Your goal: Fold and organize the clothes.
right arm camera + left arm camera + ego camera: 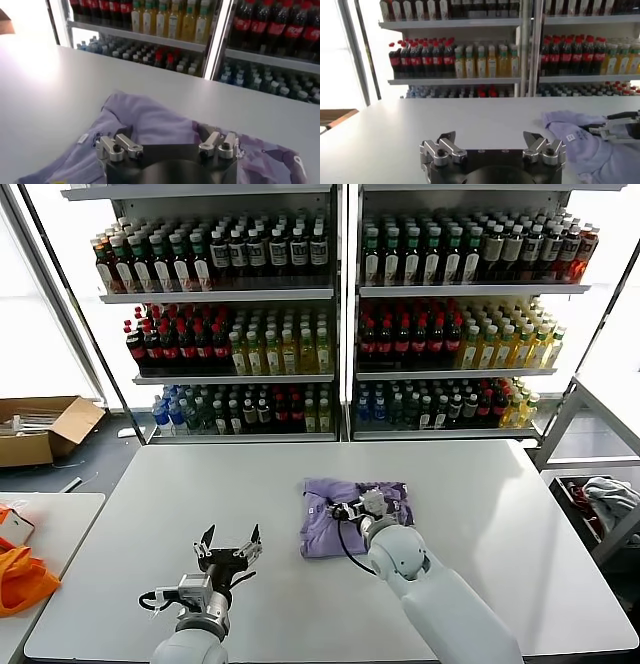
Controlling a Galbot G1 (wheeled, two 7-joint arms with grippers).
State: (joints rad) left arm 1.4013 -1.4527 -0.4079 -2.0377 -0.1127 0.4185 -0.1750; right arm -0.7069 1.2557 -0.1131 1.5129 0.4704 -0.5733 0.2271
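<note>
Lavender T-shirt [352, 517] lies folded on table [500, 504], shelves [240, 294] holding bottles [430, 334].

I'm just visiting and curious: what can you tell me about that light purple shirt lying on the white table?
The light purple T-shirt of thin soft fabric lies folded into a rumpled, roughly square bundle on the white table, right of centre. A darker purple print shows on its top and a small white label near one edge. The right gripper hovers over it, jaws open; whether it touches the fabric is unclear. Nothing else rests on it.
</note>
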